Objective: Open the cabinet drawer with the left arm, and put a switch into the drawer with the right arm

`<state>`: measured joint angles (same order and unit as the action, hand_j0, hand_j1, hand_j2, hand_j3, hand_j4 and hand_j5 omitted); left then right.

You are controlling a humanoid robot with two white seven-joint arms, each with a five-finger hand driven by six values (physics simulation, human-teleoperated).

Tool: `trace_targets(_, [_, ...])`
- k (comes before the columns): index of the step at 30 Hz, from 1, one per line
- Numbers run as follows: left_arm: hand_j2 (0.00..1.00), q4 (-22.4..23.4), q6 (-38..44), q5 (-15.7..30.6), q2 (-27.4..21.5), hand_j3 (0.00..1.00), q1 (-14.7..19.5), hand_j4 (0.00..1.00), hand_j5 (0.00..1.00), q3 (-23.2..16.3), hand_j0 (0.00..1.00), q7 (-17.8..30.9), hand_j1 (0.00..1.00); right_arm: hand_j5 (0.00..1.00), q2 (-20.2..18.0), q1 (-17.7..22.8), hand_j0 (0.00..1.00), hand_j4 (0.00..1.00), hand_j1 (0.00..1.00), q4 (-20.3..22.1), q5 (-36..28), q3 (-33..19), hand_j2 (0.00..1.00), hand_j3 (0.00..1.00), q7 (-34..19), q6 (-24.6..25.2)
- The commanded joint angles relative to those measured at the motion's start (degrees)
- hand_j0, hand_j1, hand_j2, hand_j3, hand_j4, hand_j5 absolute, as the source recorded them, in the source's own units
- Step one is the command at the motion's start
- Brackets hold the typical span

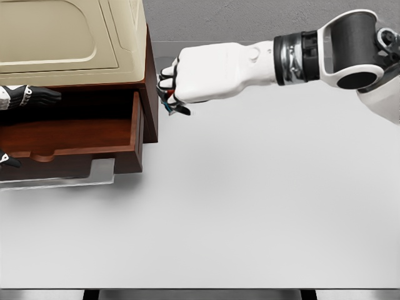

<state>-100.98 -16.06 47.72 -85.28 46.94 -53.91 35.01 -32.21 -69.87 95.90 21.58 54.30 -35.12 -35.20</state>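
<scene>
White desk [250,219] carries a brown cabinet [151,94] at the left, its drawer [75,134] pulled open. At the left edge, the left hand [31,97] reaches over the drawer, fingers loose. Just beside the cabinet's right side, the right hand [181,84] clenches a small switch [175,107].

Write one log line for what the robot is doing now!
drawer: open | left hand: at drawer | right hand: shut on switch, beside cabinet | switch: not in drawer
</scene>
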Motion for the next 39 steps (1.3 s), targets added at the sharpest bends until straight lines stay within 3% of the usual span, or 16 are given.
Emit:
trace_targets(1, [1.00,0.0,0.1,0.4,-0.1,1.00,0.0,1.00,1.00,0.1,1.00,0.0,1.00,0.31,2.6,-0.2,0.31,0.31,0.31,-0.3,-0.4,1.3,0.31,0.31,0.1,0.2])
trace_targets(5, [1.00,1.0,0.2,0.4,-0.1,1.00,0.0,1.00,1.00,0.0,1.00,0.0,1.00,0.31,6.9,-3.4,0.31,0.31,0.31,-0.8,-0.7,3.7,0.31,0.31,0.1,0.2])
trace_targets(10, [1.00,8.2,-0.3,-1.0,0.5,1.00,0.0,1.00,1.00,0.0,1.00,0.0,1.00,0.31,13.6,-6.9,0.31,0.31,0.31,-4.2,-0.7,5.8,0.31,0.31,0.1,0.2])
trace_targets(16, [1.00,8.7,-0.4,-4.2,1.7,1.00,-0.1,1.00,1.00,0.0,1.00,0.0,1.00,0.31,21.3,-10.5,0.31,0.31,0.31,-15.3,-0.7,7.8,0.31,0.31,0.1,0.2])
trace_targets(20, [1.00,8.7,-0.5,-4.3,1.9,1.00,-0.1,1.00,1.00,0.0,1.00,0.0,1.00,0.31,23.5,-11.3,0.31,0.31,0.31,-17.3,-0.6,8.0,0.31,0.31,0.1,0.2])
trace_targets(30, [1.00,8.8,-0.4,-4.2,1.9,1.00,-0.1,1.00,1.00,0.0,1.00,0.0,1.00,0.39,24.0,-11.7,0.39,0.39,0.39,-17.9,-0.5,8.9,0.39,0.39,0.1,0.2])
trace_targets(32, [1.00,8.9,-0.4,-4.2,1.9,1.00,-0.1,1.00,1.00,0.0,1.00,0.0,1.00,0.51,24.0,-11.7,0.51,0.51,0.51,-18.7,-0.1,8.9,0.51,0.51,0.1,0.2])
trace_targets(33, [1.00,9.0,-0.4,-4.2,1.9,1.00,-0.1,1.00,1.00,0.0,1.00,0.0,1.00,0.62,24.0,-11.7,0.62,0.62,0.62,-18.8,0.1,8.9,0.62,0.62,0.1,0.2])
trace_targets(35, [1.00,9.0,-0.4,-4.2,1.9,1.00,-0.1,1.00,1.00,0.0,1.00,0.0,1.00,0.93,24.1,-11.7,0.93,0.93,0.93,-18.8,0.3,8.9,0.93,0.93,0.1,0.2])
trace_targets(36, [1.00,9.0,-0.4,-4.2,1.9,1.00,-0.1,1.00,1.00,0.0,1.00,0.0,1.00,1.00,24.1,-11.7,1.00,1.00,1.00,-18.7,0.3,8.9,1.00,1.00,0.1,0.2])
trace_targets(39, [1.00,9.0,-0.5,-4.2,1.9,1.00,-0.1,1.00,1.00,0.0,1.00,0.0,1.00,1.00,25.0,-11.9,1.00,1.00,1.00,-18.7,0.4,9.5,1.00,1.00,0.1,0.2])
